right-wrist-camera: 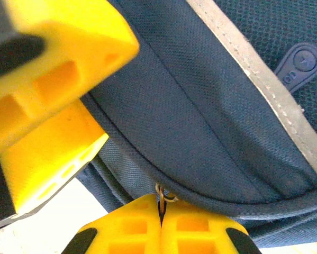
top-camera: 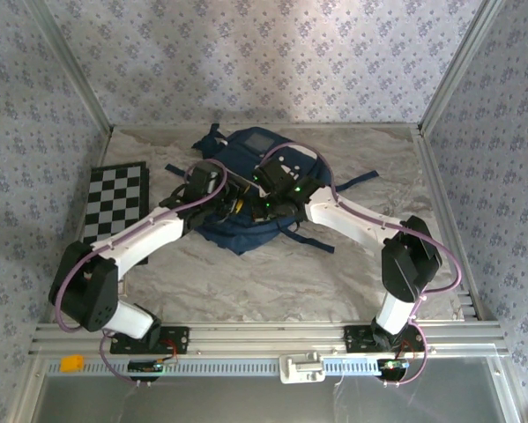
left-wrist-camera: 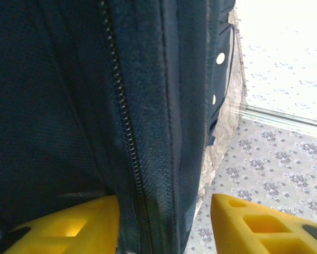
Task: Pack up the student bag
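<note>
Read the top view as a clock face. The table point(top-camera: 352, 264) fills the dial under a crumpled pale cover. The bag point(top-camera: 233, 152) lies flat just past centre toward 12 o'clock, with straps trailing out at 3 and 9. A chessboard point(top-camera: 115, 201) lies at 9 o'clock, well apart from the bag. Both arms reach in from 6 o'clock and meet over the bag's near edge. That suggests the step in hand is working the opening, with nothing loaded yet.

The left gripper point(left-wrist-camera: 165, 217) straddles a fold of bag fabric that carries the zip point(left-wrist-camera: 124, 121). Its jaws stand apart. One finger point(left-wrist-camera: 68, 227) touches the cloth at 7 o'clock of its wrist view, while the other has a clear gap beside the fold, so it clamps nothing. It is probably placed there to steady the fabric and give the other arm something to pull against. I cannot tell whether the zip is done up here.

The right gripper point(right-wrist-camera: 161, 225) is closed, its fingers pressed together at 6 o'clock of its view on the zip pull point(right-wrist-camera: 162, 197). The pull's small metal ring shows just above the tips. A pinch on so small a tab could slip, so any tug should follow the zip line. The left gripper's yellow fingers sit at 10 o'clock in that view, just beside the seam.
</note>
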